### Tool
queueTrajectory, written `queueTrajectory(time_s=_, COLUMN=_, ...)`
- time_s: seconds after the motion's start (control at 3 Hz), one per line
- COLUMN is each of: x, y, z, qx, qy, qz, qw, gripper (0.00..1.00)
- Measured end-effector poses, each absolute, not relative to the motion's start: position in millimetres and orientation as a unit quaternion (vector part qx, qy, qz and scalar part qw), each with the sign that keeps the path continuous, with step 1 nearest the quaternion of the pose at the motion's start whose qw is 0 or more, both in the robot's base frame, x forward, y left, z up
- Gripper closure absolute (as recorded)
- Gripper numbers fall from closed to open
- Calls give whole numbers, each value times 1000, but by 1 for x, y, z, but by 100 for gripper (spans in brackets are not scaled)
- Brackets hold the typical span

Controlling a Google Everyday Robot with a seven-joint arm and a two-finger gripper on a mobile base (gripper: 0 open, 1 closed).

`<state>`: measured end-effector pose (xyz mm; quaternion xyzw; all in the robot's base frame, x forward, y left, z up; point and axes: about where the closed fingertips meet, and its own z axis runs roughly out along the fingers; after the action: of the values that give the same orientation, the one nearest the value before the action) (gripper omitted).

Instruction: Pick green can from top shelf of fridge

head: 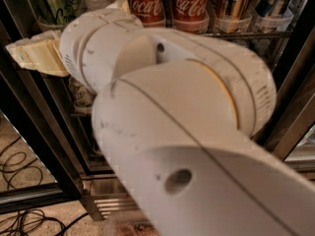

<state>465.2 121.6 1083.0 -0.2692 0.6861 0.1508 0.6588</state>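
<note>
The green can (51,2), tall and pale green with black script, stands at the far left of the top shelf (239,33) of the fridge (42,132); its top is cut off by the frame. My gripper (35,58), a cream-coloured piece at the end of the white arm (177,117), sits just below and slightly left of the can, at the level of the shelf's edge. The bulky arm fills most of the view and hides the lower racks.
Two red Coca-Cola cans (145,4) stand right of the green can, with more tall cans (231,4) in clear bins further right. A short can (81,95) shows on the rack below. Black cables (19,166) lie on the floor, left of the steel base (106,203).
</note>
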Motion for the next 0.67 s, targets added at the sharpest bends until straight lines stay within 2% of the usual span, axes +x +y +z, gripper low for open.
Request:
queueTrajectory(time_s=0.33, x=456, y=132, z=1075, qx=-260, qy=689, qz=156, qw=658, gripper=11)
queueTrajectory(time_s=0.67, x=456, y=132, z=1075, qx=-260, qy=689, qz=156, qw=658, gripper=11)
